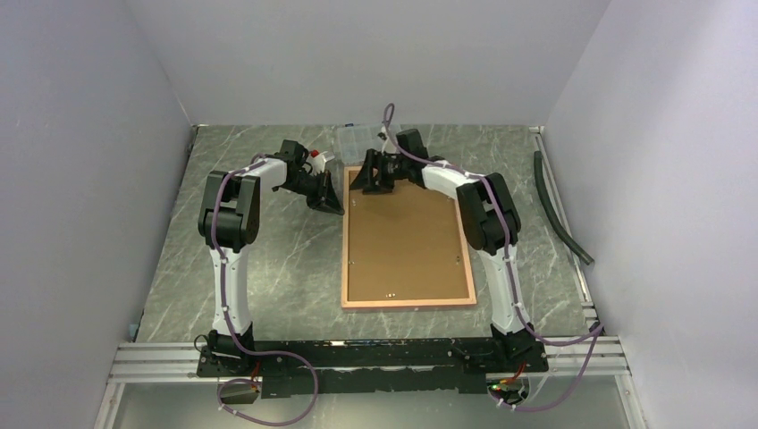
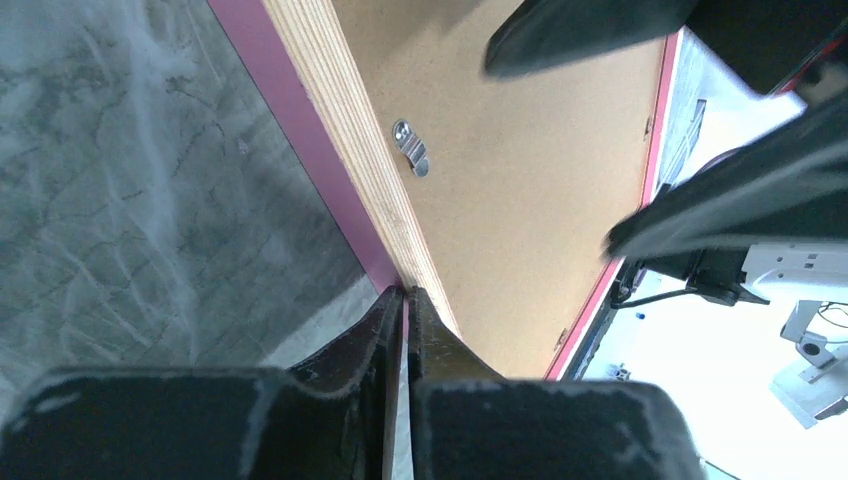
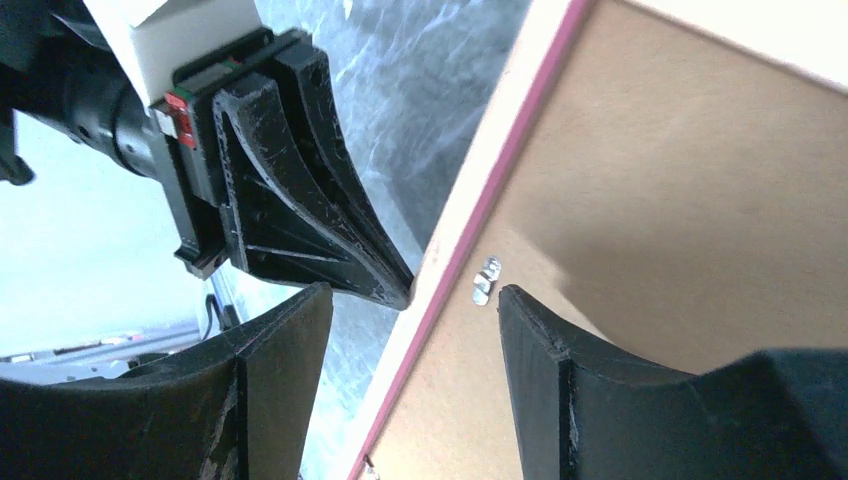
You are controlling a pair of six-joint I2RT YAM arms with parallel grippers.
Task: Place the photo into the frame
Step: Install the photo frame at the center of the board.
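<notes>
Just beyond the arm bases, the frame [image 1: 408,305] lies flat and face down on the grey marbled table [image 1: 286,259]. It sits between the two arms with its long sides running near to far. A thin pink border rims the brown backing board [image 1: 407,241] set into its back. Further along, at the far part of the frame's left side, the left gripper [image 2: 404,295] has its fingers pressed together with nothing between them. Its tip touches the outer edge of the frame, where pink border meets tan wood. Just inside that edge a small metal turn clip [image 2: 411,147] lies on the board. The right gripper [image 3: 412,293] hangs over the same far-left corner with its fingers spread, both inside the frame's left edge, and it holds nothing. To the right, a black hose [image 1: 559,210] lies along the table's side. Farthest off, a clear plastic box [image 1: 360,140] sits just beyond the frame's far end.
</notes>
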